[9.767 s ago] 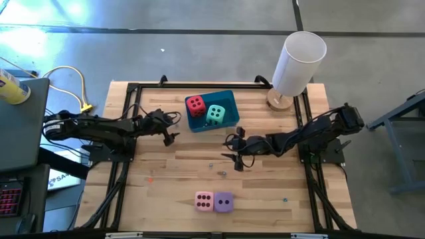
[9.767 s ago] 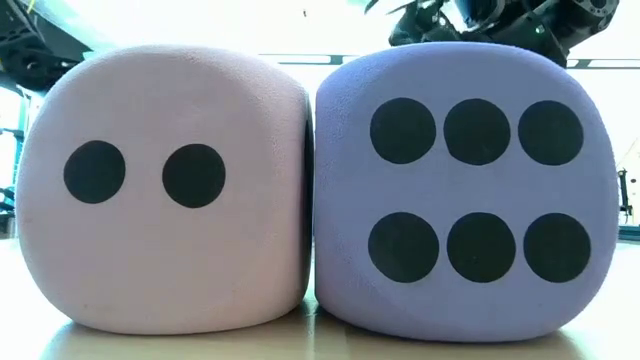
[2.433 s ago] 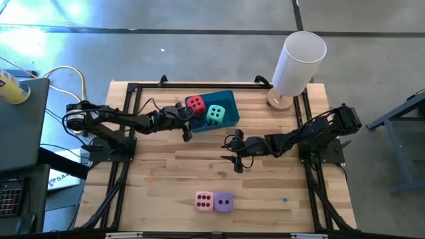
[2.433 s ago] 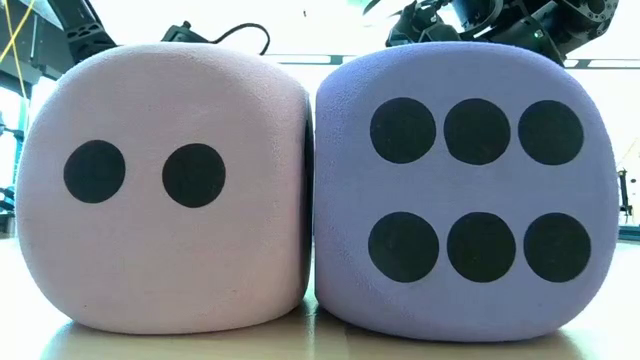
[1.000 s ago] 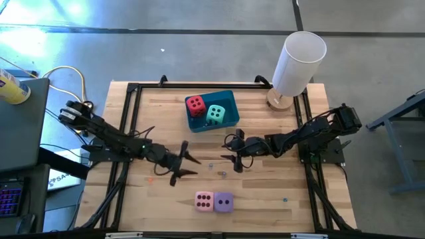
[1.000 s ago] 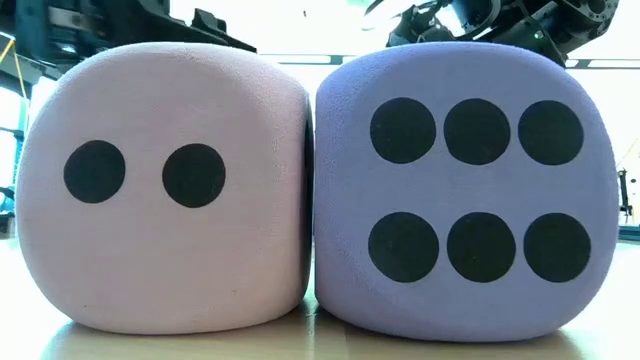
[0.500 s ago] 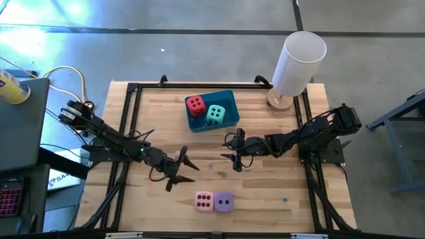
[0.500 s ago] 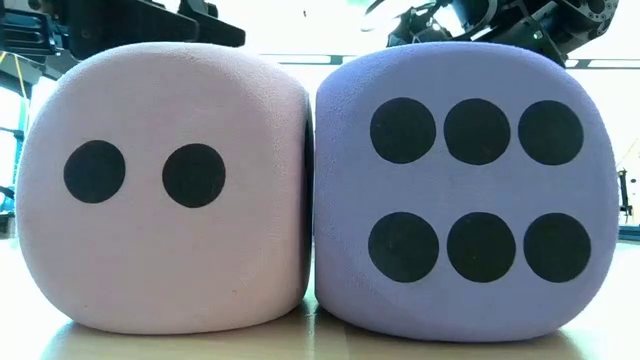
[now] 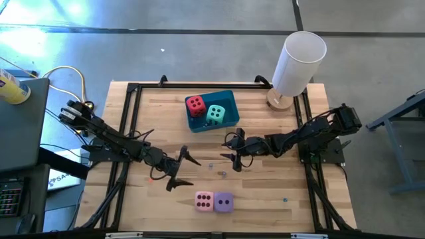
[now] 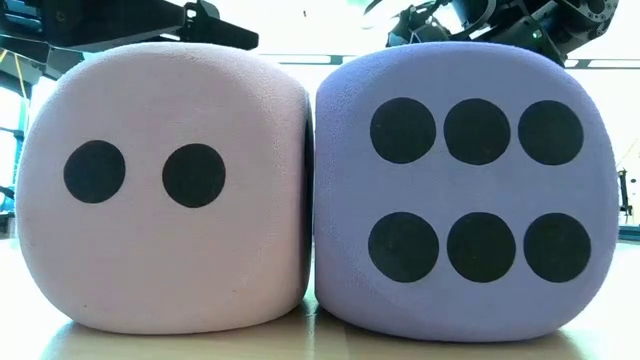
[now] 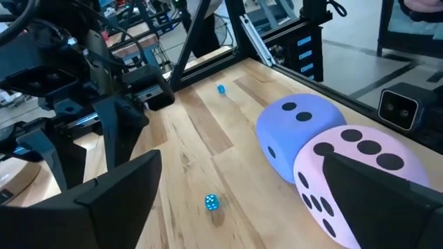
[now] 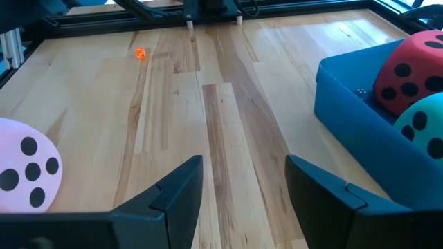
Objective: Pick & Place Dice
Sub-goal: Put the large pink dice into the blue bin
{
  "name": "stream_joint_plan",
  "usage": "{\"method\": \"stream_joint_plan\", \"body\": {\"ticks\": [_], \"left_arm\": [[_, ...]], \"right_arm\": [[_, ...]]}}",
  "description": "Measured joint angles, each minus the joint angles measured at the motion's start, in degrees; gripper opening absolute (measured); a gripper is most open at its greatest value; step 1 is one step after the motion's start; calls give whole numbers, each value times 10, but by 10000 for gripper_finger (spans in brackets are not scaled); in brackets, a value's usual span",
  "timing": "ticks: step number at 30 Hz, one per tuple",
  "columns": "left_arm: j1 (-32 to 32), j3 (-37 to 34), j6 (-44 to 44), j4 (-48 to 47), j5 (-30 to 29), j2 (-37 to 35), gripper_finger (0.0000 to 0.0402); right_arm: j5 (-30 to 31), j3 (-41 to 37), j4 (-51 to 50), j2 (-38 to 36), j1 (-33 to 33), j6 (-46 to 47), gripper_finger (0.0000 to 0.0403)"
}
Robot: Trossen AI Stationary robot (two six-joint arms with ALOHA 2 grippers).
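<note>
The pink die [image 9: 204, 200] and the purple die [image 9: 224, 202] stand side by side on the table near its near edge, their sides touching. They fill the low view as pink die [image 10: 165, 190] and purple die [image 10: 465, 190]. The red die [image 9: 195, 104] and the teal-green die [image 9: 215, 114] sit in the blue bin [image 9: 228, 99] at the far side. My left gripper [image 9: 178, 171] is open and empty, just left of and beyond the pink die [image 11: 360, 173]. My right gripper [image 9: 232, 150] waits open over the table's middle, near the bin [image 12: 360, 117].
A white cylinder [image 9: 299, 60] on a wooden base stands at the far right corner. Tiny dice lie scattered on the boards, among them a blue one [image 11: 212, 202] and an orange one [image 12: 140, 53]. Black frame rails [image 9: 127, 126] run along the table's edges.
My left gripper has crept toward the near edge and the pink die, staying open; in the low view its arm has come farther in above the pink die. The dice have not moved.
</note>
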Motion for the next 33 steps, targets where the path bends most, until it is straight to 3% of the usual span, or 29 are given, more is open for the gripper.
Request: {"method": "stream_joint_plan", "body": {"ticks": [13, 17, 23, 33], "left_arm": [[-9, 0, -5, -6, -4, 0, 400], [-9, 0, -42, -9, -4, 0, 400], [-10, 0, -168, -6, -4, 0, 400], [-43, 1, -198, 50, -8, 0, 400]], "right_arm": [[0, 0, 3, 0, 0, 0, 195], [0, 0, 4, 0, 0, 0, 195], [-14, 0, 32, 0, 4, 0, 195], [-15, 0, 68, 0, 77, -11, 195]]}}
